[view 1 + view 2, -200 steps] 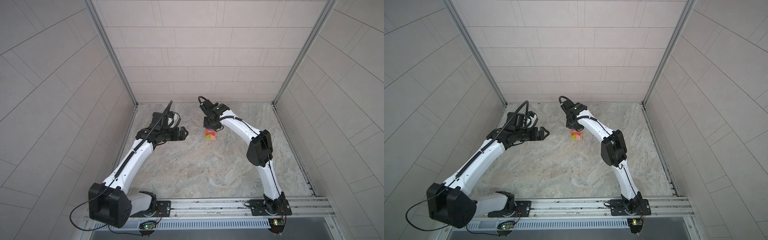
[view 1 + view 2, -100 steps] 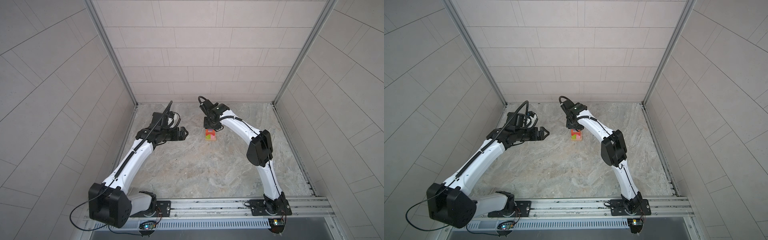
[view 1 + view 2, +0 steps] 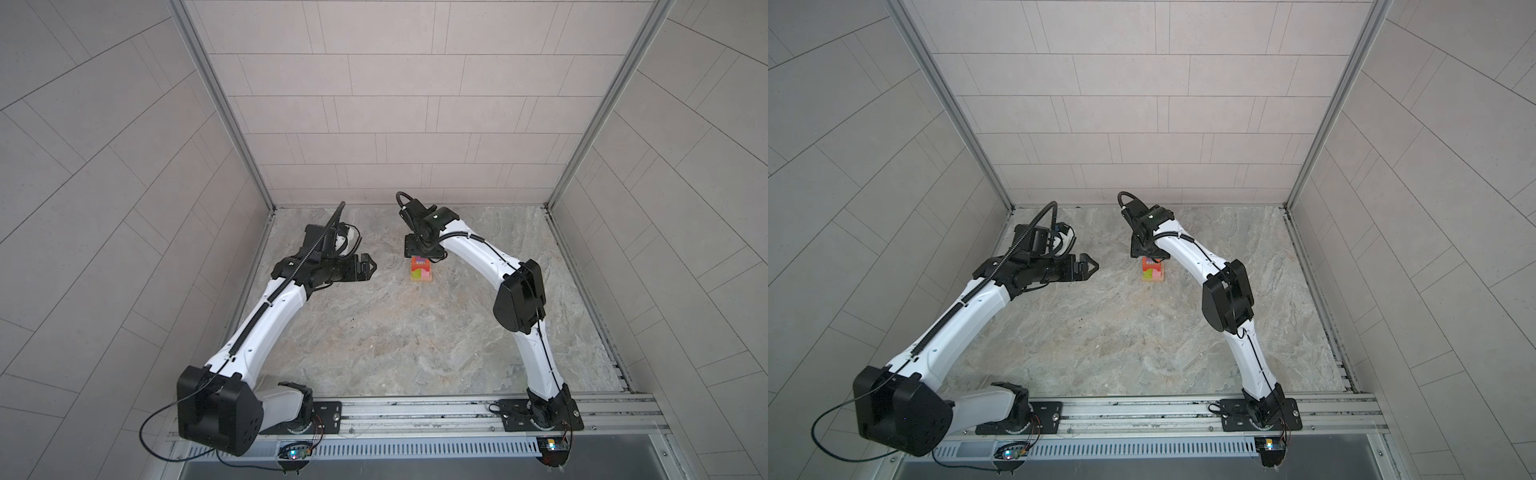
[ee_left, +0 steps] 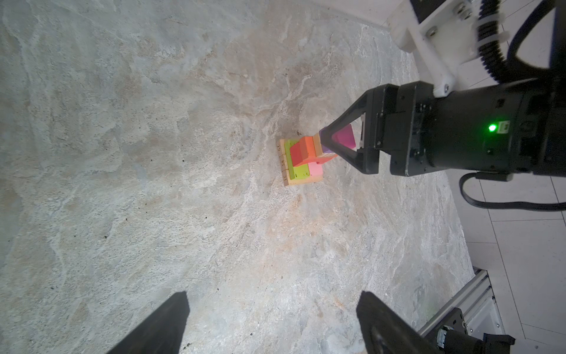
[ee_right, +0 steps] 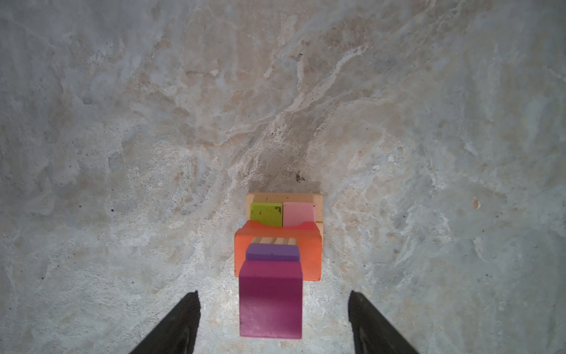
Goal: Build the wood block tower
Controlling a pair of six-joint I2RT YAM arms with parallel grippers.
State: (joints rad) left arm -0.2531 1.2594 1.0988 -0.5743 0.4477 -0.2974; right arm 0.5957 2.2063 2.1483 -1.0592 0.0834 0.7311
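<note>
The tower [image 3: 420, 272] stood far back on the marbled tabletop [image 3: 395, 332], magenta cube [image 5: 271, 306] topmost. Right gripper [image 5: 272, 295] hung over it, jaws apart, not touching; left gripper [image 4: 272, 295], also spread, hovered nearby

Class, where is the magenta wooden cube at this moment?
The magenta wooden cube tops the stepped block tower near the back middle of the stone-patterned table in both top views. It rests on the purple cube, between the jaws of the open right gripper.

The right claw [image 5: 272, 294] released the magenta cube [image 5: 270, 306].
</note>
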